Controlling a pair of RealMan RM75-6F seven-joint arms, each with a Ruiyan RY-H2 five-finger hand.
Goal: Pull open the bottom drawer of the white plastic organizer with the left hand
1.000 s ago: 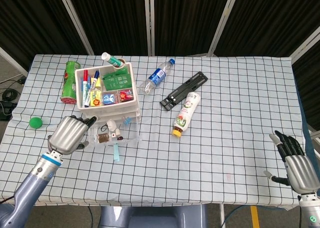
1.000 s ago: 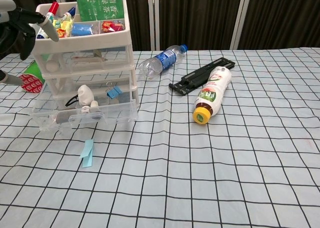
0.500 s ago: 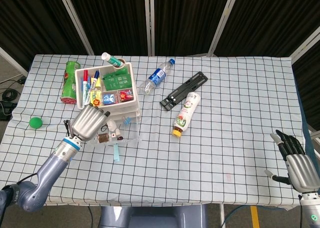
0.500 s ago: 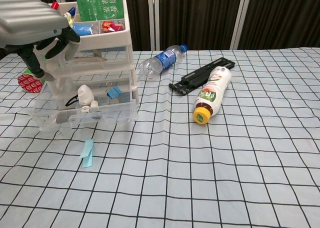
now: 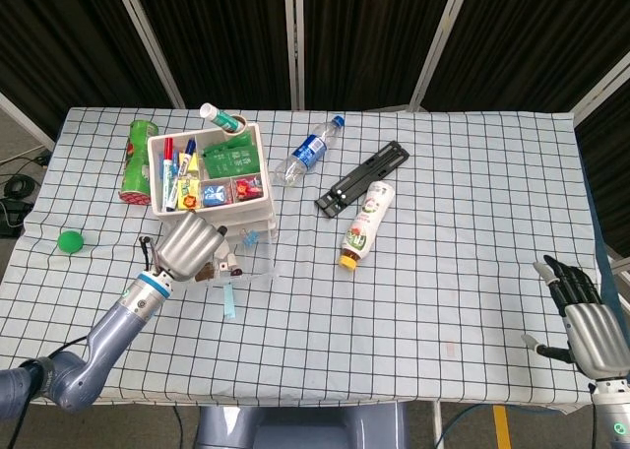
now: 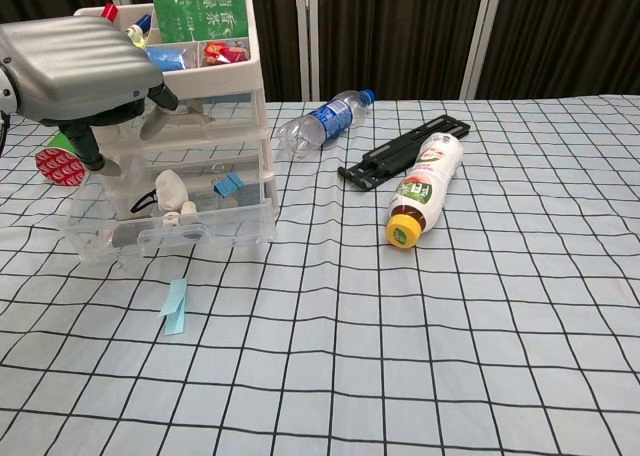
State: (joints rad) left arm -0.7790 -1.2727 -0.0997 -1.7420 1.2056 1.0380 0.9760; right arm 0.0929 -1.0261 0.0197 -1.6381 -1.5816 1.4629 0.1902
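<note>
The white plastic organizer stands at the table's left, its top tray full of pens and packets. Its clear bottom drawer stands pulled out toward the front, with small white, black and blue items inside. My left hand hovers over the drawer's left part, in front of the middle drawer. Its fingers bend downward and the thumb hangs apart from them; nothing is in it. My right hand hovers with fingers spread at the table's near right edge.
A blue paper slip lies just in front of the drawer. A green can and green ball sit left of the organizer. To its right lie a water bottle, black rack and yellow-capped bottle.
My left hand moved right from beside the organizer to above the pulled-out bottom drawer. The drawer itself and the right hand stayed where they were.
</note>
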